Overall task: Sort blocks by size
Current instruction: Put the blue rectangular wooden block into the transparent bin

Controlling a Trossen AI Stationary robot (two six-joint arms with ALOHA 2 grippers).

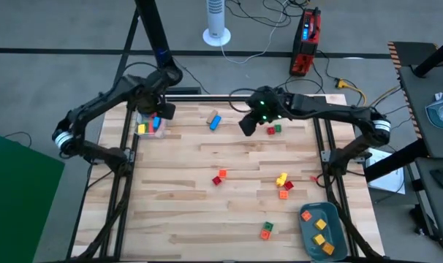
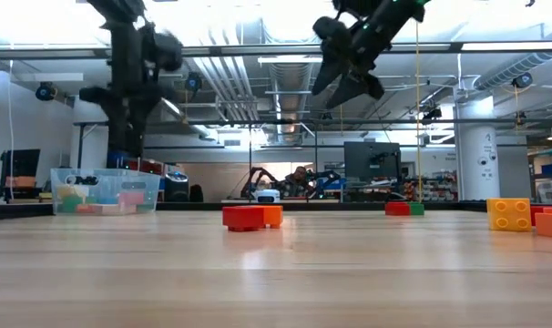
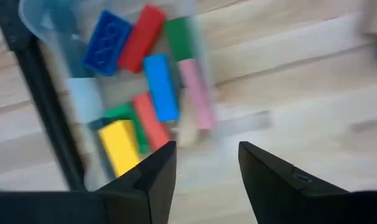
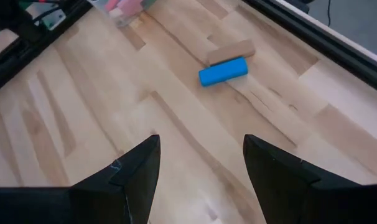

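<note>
A clear box (image 1: 150, 126) at the table's far left holds several long blocks (image 3: 152, 87), blue, red, green, pink and yellow. My left gripper (image 3: 207, 163) hovers open and empty above it, high over the table (image 2: 130, 64). A blue long block (image 4: 223, 71) and a tan one (image 4: 232, 50) lie side by side at the far middle (image 1: 213, 120). My right gripper (image 4: 201, 163) is open and empty, raised (image 2: 349, 64) just right of them. Small blocks lie scattered: red and green (image 1: 273, 130), red and orange (image 1: 219, 176), yellow, red and orange (image 1: 283, 184), green and orange (image 1: 267, 231).
A grey-blue tray (image 1: 322, 231) at the near right corner holds several small orange and yellow blocks. Black frame rails (image 1: 126, 168) run along the table's left and right sides. Bare wood lies across the near left of the table (image 1: 156, 219).
</note>
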